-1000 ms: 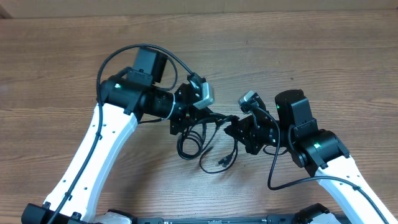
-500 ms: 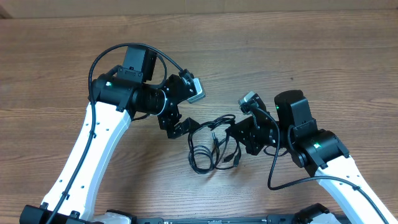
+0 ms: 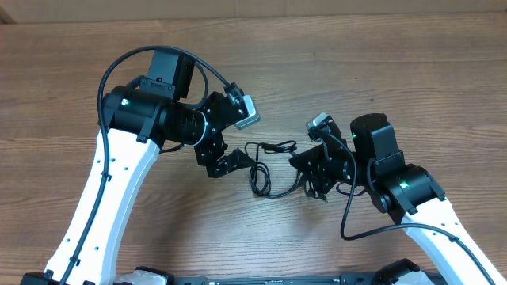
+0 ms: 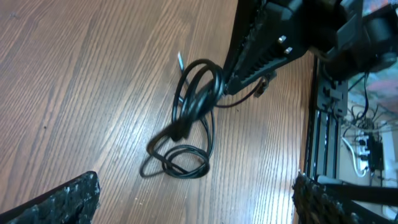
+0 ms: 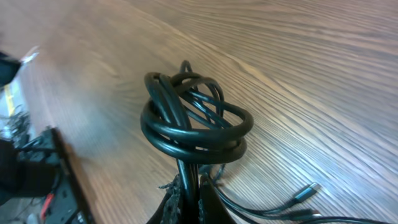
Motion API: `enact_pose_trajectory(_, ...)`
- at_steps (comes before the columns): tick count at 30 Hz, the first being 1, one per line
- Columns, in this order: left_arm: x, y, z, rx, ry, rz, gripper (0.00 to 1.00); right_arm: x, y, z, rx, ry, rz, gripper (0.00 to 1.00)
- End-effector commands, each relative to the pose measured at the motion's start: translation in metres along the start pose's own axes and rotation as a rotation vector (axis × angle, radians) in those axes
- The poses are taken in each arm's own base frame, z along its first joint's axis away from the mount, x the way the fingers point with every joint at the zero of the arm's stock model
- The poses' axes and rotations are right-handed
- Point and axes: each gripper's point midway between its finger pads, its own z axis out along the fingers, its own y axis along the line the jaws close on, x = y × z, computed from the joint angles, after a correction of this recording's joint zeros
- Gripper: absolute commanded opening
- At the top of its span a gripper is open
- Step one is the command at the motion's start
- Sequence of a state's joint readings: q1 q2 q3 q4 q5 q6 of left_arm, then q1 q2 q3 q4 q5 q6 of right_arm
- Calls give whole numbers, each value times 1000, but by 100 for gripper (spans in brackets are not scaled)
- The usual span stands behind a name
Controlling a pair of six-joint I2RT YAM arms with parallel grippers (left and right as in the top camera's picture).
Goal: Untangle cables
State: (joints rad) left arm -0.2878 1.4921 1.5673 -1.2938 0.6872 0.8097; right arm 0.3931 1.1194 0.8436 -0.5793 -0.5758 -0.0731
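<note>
While the right claw (image 5: 188, 200) is pressed together on the cables (image 5: 186, 144), the left claw (image 4: 193, 190) stands spread wide with nothing between its fingers. The cables hang about midway across the desk (image 3: 412, 63), nearer its front edge than its back edge, in the gap between the two claws. In the right wrist view the pads pinch a strand just under a tight knot of several black loops, which sticks out past the fingertips above the wood. A loose end with a small silvery plug (image 5: 306, 190) trails off to one side, above the wood. From the left wrist view, the knot hangs at the right claw's tip, and a longer loop hangs down from it in a small ring above the desk. The left claw is near that ring but apart from it.
</note>
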Motion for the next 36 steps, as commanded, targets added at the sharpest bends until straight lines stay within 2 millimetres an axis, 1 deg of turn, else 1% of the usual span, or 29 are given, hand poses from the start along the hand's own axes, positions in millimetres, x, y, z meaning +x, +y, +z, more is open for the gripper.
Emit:
enact_pose_trajectory(1,-7,-7,-7,3,-24,108,97,-12,32,-7,-169,-41,-103,4)
enact_pose_trajectory(5,-4,-10,-7,13,-10,158,96,-14,48,-12,-262,-58,-132,4)
enact_pose_trajectory(9,7,-19,-8,51,29,239,97,-26,63,-22,-325,-120,-187,4)
enact_pose_trajectory(12,16,-20,-8,49,71,251,97,-33,65,-31,-330,-161,-209,4)
enact_pose_trajectory(16,17,-21,-8,54,75,271,98,-40,63,-48,-354,-209,-206,4)
enact_pose_trajectory(18,13,-24,-8,70,49,285,98,-43,64,-56,-387,-231,-209,4)
enact_pose_trajectory(20,-2,-37,-9,135,-56,323,98,-47,69,-65,-440,-263,-231,4)
enact_pose_trajectory(22,-8,-44,-9,167,-103,343,99,-51,76,-71,-482,-288,-269,4)
enact_pose_trajectory(25,-9,-45,-7,179,-106,344,99,-55,92,-82,-578,-322,-345,4)
enact_pose_trajectory(29,-12,-52,-5,207,-124,350,98,-56,93,-83,-586,-328,-356,4)
enact_pose_trajectory(33,-13,-61,0,231,-116,379,95,-56,102,-90,-639,-344,-401,4)
enact_pose_trajectory(36,-14,-66,3,246,-109,396,88,-58,103,-92,-643,-352,-416,4)
